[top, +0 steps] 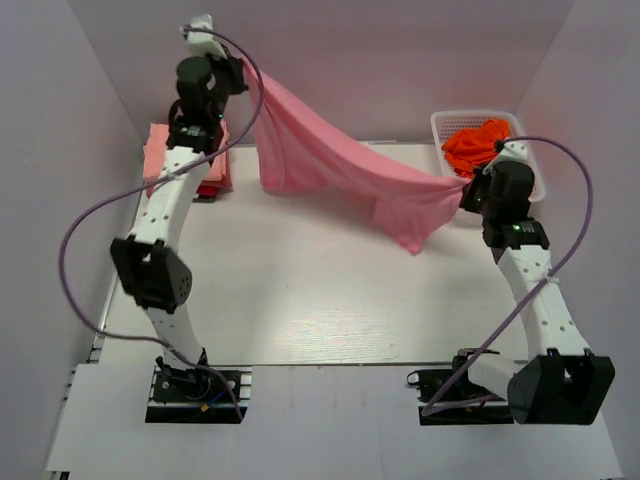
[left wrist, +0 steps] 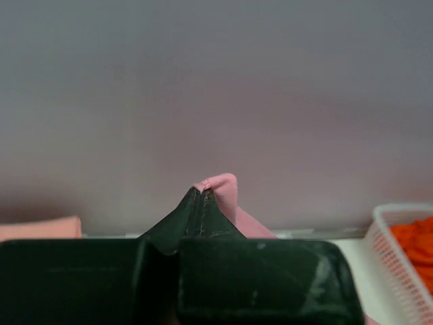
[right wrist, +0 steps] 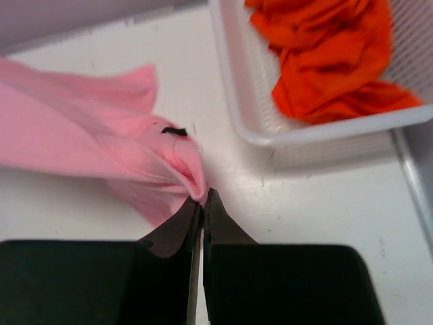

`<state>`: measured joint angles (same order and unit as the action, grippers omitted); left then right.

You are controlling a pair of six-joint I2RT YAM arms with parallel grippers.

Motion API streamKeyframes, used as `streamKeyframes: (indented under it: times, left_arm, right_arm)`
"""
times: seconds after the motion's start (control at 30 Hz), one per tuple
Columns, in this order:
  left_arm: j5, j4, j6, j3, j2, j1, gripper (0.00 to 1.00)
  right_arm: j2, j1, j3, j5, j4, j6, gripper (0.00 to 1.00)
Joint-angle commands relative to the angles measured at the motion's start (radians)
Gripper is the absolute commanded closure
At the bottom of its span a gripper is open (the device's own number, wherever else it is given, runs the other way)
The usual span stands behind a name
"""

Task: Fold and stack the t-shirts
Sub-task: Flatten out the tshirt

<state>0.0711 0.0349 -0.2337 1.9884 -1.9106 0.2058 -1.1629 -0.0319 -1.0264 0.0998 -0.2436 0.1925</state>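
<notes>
two grippers, both engaged on one garment.

left gripper (left wrist: pixel 201 193): jaws pressed together. a rose-pink fold is pinched at the tips and bulges just beyond them.

right gripper (right wrist: pixel 203 196): jaws closed to a hairline gap and clamped on another edge of the same cloth, which spills away to the left of the tips.

rose-pink t-shirt (top: pixel 330 155): count one. it hangs in the air as a sagging band between the two sets of jaws, the left end high and the right end lower. loose folds droop below the span near each grip, over the table (top: pixel 300 300). whether the lowest folds touch the table cannot be told.

white lattice basket (right wrist: pixel 325 139): count one, ahead and to the right of the right jaws, near but apart from them. it holds a crumpled orange-red heap (right wrist: pixel 331 61); the number of shirts in it cannot be told.

folded stack (top: pixel 157 150): count one, low and to the left of the left jaws, partly hidden by the left arm (top: pixel 165 215). a salmon-peach layer lies on top, with a red layer (top: pixel 213 187) showing under it. at least two pieces; the exact count is hidden.
</notes>
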Motion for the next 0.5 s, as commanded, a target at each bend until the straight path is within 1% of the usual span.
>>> streamKeyframes:
  times: [0.0,0.03,0.07,0.13,0.17,0.23,0.3,0.33,0.47]
  left_arm:
    - [0.057,0.015,0.053,-0.045,0.226,-0.008,1.00]
    - [0.100,0.016,0.066,-0.060,0.263,-0.008,1.00]
    - [0.125,0.016,0.091,-0.097,0.342,-0.008,1.00]
    - [0.189,0.016,0.115,-0.137,0.418,-0.008,1.00]
    - [0.199,0.016,0.125,-0.155,0.451,-0.008,1.00]
    - [0.188,0.072,0.137,-0.177,0.542,-0.008,1.00]
    - [0.188,0.114,0.137,-0.177,0.594,-0.008,1.00]
    - [0.161,0.131,0.137,-0.190,0.652,-0.008,1.00]
    - [0.160,0.178,0.117,-0.258,0.764,-0.008,1.00]
  right_arm:
    - [0.110,0.010,-0.087,0.122,0.047,-0.051,1.00]
    - [0.130,0.009,-0.095,0.150,0.047,-0.054,1.00]
    - [0.191,0.010,-0.104,0.203,0.050,-0.064,1.00]
    - [0.239,0.009,-0.119,0.286,0.069,-0.086,1.00]
    - [0.267,0.010,-0.130,0.302,0.072,-0.102,1.00]
    - [0.293,0.009,-0.179,0.349,0.069,-0.135,1.00]
    - [0.313,0.009,-0.240,0.365,0.053,-0.145,1.00]
    - [0.324,0.009,-0.253,0.382,0.050,-0.163,1.00]
    - [0.373,0.009,-0.311,0.380,0.044,-0.176,1.00]
